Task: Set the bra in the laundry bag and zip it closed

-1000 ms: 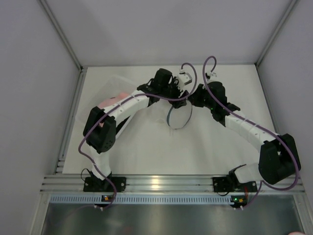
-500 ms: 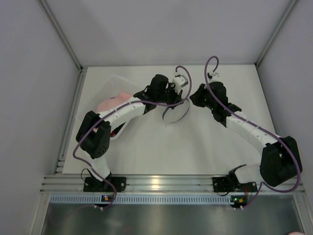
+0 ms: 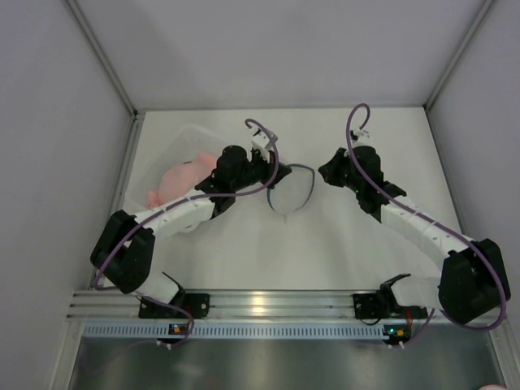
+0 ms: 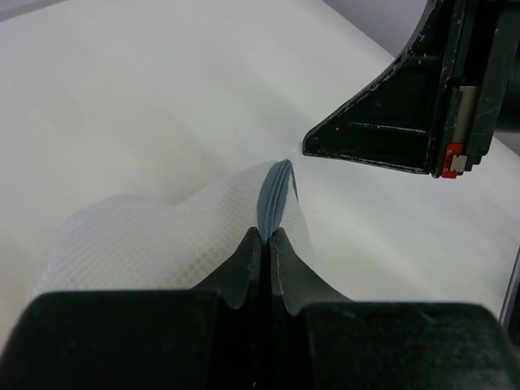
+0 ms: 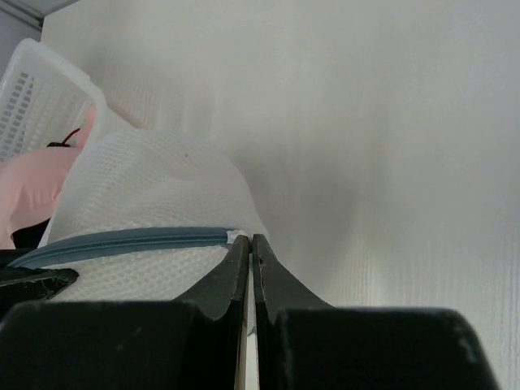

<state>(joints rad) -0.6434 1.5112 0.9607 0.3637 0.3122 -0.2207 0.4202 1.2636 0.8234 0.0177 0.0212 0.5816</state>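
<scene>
The laundry bag (image 3: 291,188), a round white mesh pouch with a thin dark rim, lies between my two arms. My left gripper (image 3: 267,179) is at its left edge. In the left wrist view this gripper (image 4: 268,234) is shut on the bag's blue-grey zipper rim (image 4: 275,195). My right gripper (image 3: 320,171) is at the bag's right edge. In the right wrist view it (image 5: 251,240) is shut at the end of the zipper (image 5: 130,241), with a small white tab at its tips. The bra is hidden.
A white plastic bin (image 3: 184,133) stands at the left, with a pink cloth (image 3: 180,176) in it, under the left arm. The right wrist view shows the bin's wall (image 5: 36,93) and the pink cloth (image 5: 28,191) behind the bag. Side walls enclose the table.
My left gripper has shut on the bag's rim and the left arm has drawn back to the left. The bag has spread out wider between the two grippers. The right arm shifted slightly.
</scene>
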